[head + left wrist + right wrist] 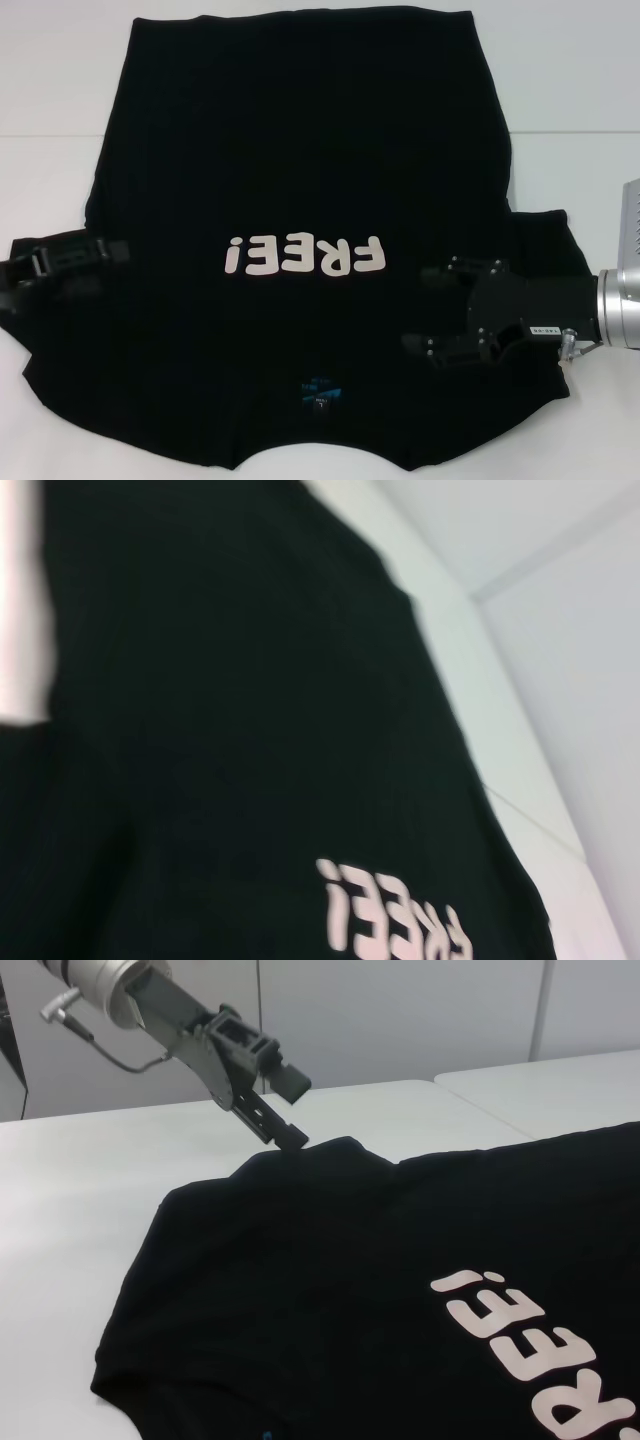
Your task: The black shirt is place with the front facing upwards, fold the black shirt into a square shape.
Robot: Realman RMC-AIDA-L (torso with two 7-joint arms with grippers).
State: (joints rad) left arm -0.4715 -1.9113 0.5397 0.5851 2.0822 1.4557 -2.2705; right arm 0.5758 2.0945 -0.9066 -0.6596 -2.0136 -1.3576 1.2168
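Fingers of the right gripper [425, 310] are spread apart, one black finger [455, 270] farther from the robot and one [440, 347] nearer, nothing between them but shirt fabric underneath. It sits over the right shoulder/sleeve area of the black shirt [300, 170], entering from the right on a silver wrist [620, 310].

Left gripper [115, 250] is at the shirt's left sleeve, low over the fabric. From the right wrist view the same left gripper [285, 1110] shows two fingers with a gap between them, tips at the sleeve edge, held clear above it, not touching, not clamped on cloth as far as visible.

Shirt lies flat and spread on the white table [570, 90], front up. White FREE! lettering [305, 256] reads upside down from the head view. Collar with small blue neck label [320, 398] is nearest the robot, hem at the far side. Both sleeves out to the sides, no fold in the body yet.

Left wrist view shows only black fabric, part of the lettering [395, 920] and the table [560, 680]; own fingers not in frame.
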